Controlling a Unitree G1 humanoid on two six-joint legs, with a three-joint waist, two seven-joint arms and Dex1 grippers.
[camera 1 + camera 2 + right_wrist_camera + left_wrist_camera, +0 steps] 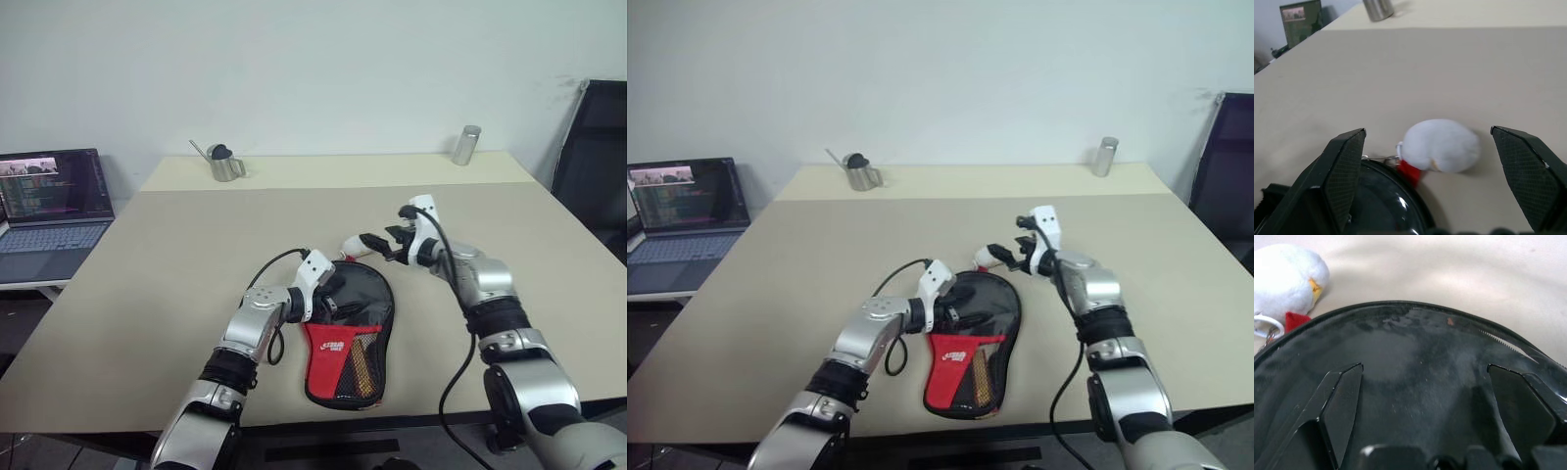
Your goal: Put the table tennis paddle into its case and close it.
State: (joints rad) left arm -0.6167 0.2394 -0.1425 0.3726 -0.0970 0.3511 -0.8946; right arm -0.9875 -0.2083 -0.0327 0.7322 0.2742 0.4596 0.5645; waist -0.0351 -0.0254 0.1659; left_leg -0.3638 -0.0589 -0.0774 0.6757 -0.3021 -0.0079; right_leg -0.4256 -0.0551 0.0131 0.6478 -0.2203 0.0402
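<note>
Case (348, 338) lies nearest; left pincer (333, 294) and right pincer (377, 245), both released, should pull the zip's white charm (1440, 146) at 12 o'clock.

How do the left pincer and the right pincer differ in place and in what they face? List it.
The left black two-fingered pincer sits close over the paddle-shaped black-and-red fabric case; the right black two-fingered pincer is farther out, past the case's round end. The left pincer faces the case's shiny black panel; the right pincer frames the small white plush charm on the beige table. Shared: both stand wide open, holding nothing.
</note>
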